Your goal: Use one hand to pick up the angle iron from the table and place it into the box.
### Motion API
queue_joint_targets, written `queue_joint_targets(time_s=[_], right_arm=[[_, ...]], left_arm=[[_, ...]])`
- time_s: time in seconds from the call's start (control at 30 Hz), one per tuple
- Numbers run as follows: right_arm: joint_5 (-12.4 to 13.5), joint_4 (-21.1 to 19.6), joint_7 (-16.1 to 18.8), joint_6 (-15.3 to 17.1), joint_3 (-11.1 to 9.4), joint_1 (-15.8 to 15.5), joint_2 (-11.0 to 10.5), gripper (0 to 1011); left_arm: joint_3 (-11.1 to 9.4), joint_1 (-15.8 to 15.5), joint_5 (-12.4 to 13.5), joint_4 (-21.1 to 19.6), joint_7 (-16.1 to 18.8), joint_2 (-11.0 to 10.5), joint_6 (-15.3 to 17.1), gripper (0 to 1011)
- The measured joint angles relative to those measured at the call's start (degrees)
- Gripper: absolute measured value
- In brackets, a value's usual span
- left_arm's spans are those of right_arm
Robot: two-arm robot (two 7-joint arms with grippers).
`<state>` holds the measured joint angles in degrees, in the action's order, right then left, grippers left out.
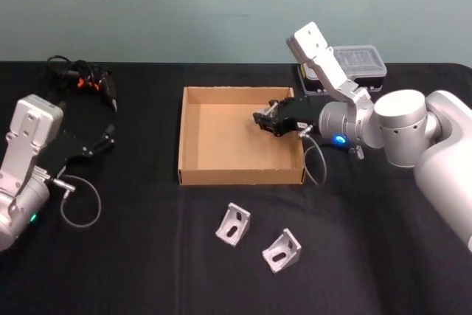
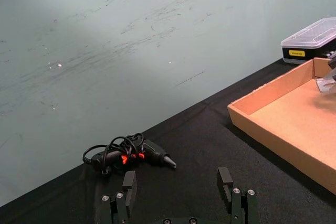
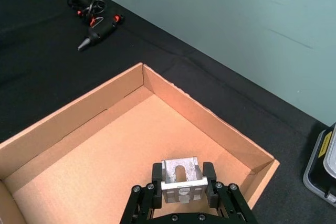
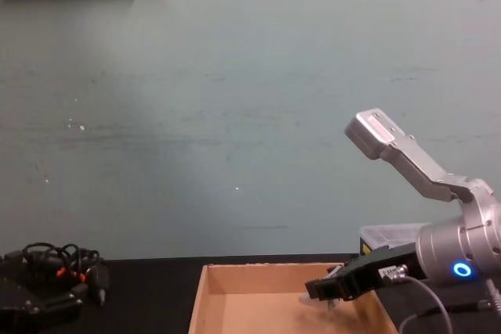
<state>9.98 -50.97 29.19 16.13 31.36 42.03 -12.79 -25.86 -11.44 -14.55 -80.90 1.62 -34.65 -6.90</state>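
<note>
right hand (image 1: 267, 122) clamped on angle iron (image 3: 181, 179), over box (image 1: 240, 176) floor near its right wall | left hand (image 2: 177, 179) spread wide, idle at desk (image 1: 133, 271) left edge | risk: let go high, the iron may bounce over the low wall

Behind the shallow tan cardboard box (image 1: 181, 138), a silver-grey robot arm (image 1: 330, 69) partly hides the clear-lidded black plastic case (image 1: 366, 60); its yellow label (image 2: 296, 53) is illegible.
</note>
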Motion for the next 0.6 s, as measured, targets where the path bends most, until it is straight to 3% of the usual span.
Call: queue_joint_targets(time_s=[0.6], right_arm=[[-1.3, 4.0, 0.3, 0.9, -1.0, 1.3, 1.9, 456]], left_arm=[[0.0, 0.0, 0.0, 0.0, 0.0, 0.0, 0.0, 1012]])
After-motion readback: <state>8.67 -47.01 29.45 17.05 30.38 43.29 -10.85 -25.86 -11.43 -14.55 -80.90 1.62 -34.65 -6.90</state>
